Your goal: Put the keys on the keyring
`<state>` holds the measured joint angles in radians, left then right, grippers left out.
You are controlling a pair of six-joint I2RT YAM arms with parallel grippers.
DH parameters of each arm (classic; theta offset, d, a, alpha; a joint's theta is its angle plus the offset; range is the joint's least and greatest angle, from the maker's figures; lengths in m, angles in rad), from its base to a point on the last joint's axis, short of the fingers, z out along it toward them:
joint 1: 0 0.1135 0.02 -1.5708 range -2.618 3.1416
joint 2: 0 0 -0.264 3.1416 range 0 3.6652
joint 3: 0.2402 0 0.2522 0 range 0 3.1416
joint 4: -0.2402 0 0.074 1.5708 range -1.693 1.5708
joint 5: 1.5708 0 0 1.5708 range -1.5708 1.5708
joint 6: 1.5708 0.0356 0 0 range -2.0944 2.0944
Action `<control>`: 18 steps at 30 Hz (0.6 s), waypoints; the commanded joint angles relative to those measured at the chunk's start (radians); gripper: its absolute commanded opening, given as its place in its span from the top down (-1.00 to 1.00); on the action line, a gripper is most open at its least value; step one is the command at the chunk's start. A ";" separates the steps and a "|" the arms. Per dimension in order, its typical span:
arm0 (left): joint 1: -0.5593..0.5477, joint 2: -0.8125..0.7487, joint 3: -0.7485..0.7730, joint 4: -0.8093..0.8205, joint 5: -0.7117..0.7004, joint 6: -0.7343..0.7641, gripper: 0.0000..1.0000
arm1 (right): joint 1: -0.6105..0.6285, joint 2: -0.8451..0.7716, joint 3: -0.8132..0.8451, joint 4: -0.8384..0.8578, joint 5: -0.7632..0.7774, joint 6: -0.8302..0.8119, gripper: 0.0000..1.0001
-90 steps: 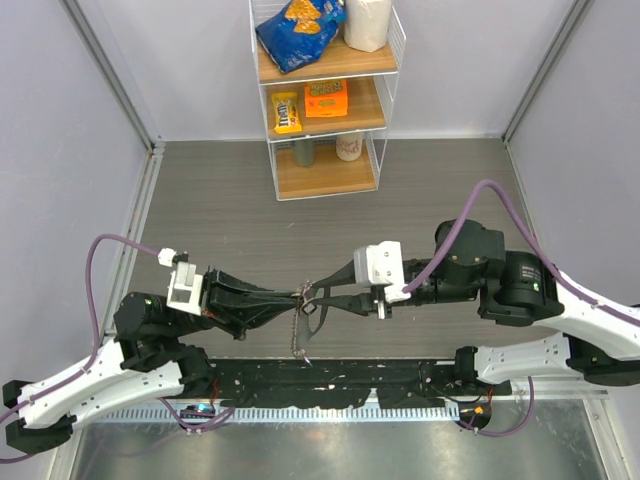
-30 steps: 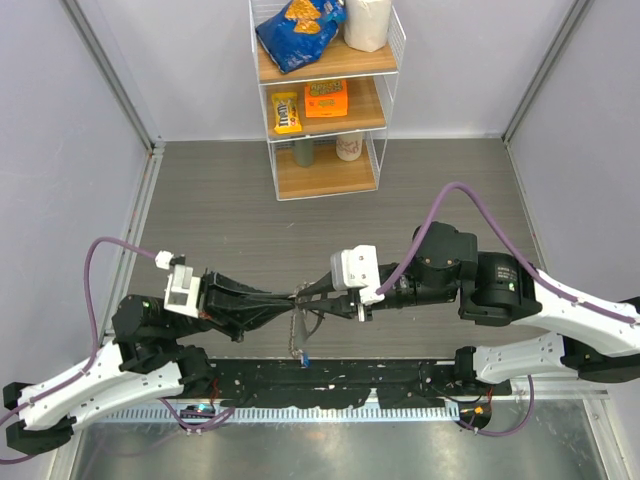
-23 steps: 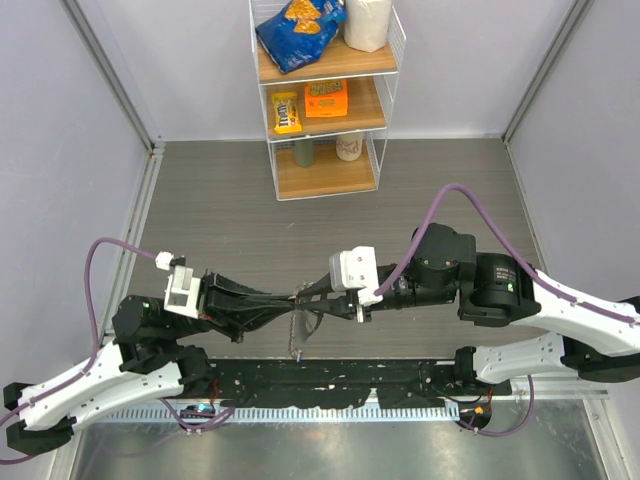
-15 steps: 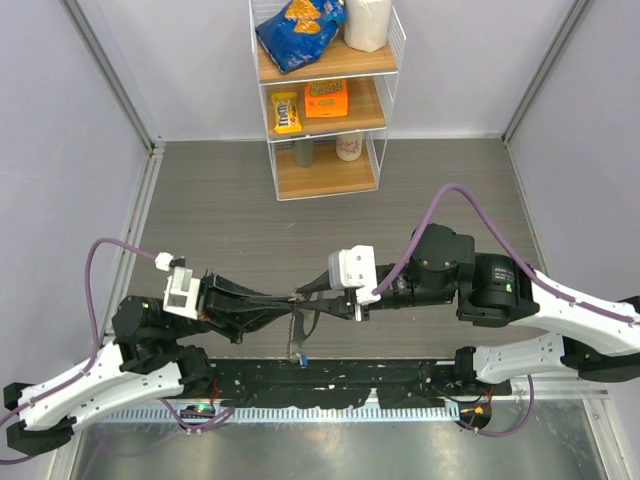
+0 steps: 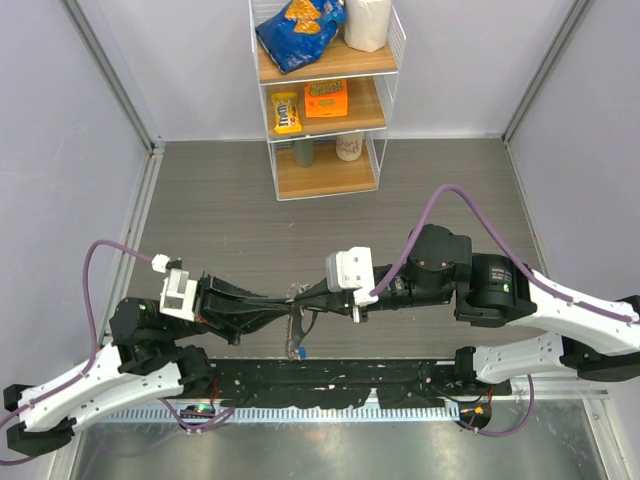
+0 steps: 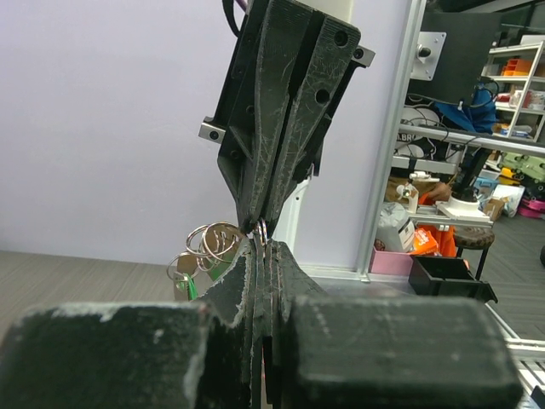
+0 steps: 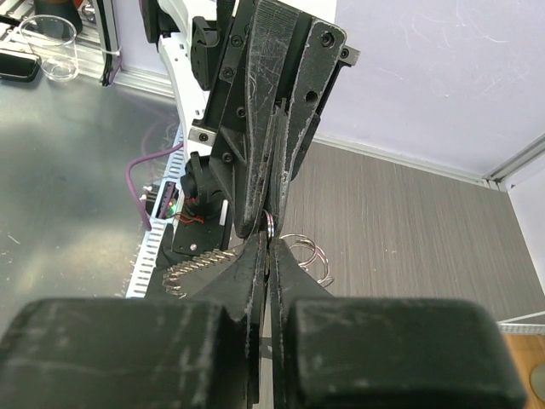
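- Left wrist view: a small ring (image 6: 261,230) sits edge-on exactly where the two sets of fingertips meet. More split rings (image 6: 213,241) and a green key (image 6: 189,285) hang just beside it, to the view's left.
- The keyring (image 7: 197,266) droops as a chain below that meeting point. In the top external view it hangs (image 5: 296,332) straight under the tips.
- Left gripper (image 5: 284,300) and right gripper (image 5: 306,296) stand tip to tip, their long axes on one line running left to right. Neither arm is nearer; both are at the ring.
- Both pairs of jaws are drawn in to a slit. You cannot tell which pair actually carries the small ring.
- Judgement: your next move turns on that shared axis. Feed along it; a sideways pull would likely twist the ring out.
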<state>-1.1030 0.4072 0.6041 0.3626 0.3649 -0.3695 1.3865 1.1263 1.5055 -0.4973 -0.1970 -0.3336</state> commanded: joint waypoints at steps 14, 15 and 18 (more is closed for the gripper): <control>0.002 0.041 0.129 -0.120 0.006 -0.005 0.44 | 0.000 0.092 0.159 -0.199 0.030 0.047 0.89; 0.002 0.042 0.140 -0.152 0.003 0.000 0.35 | 0.000 0.095 0.165 -0.207 0.034 0.053 0.89; 0.000 0.048 0.181 -0.264 -0.003 0.009 0.18 | 0.000 0.110 0.203 -0.262 0.053 0.086 0.89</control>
<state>-1.1030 0.4431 0.7029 0.2012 0.3664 -0.3656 1.3865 1.2144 1.6440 -0.6834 -0.1802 -0.3016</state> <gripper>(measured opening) 0.372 0.068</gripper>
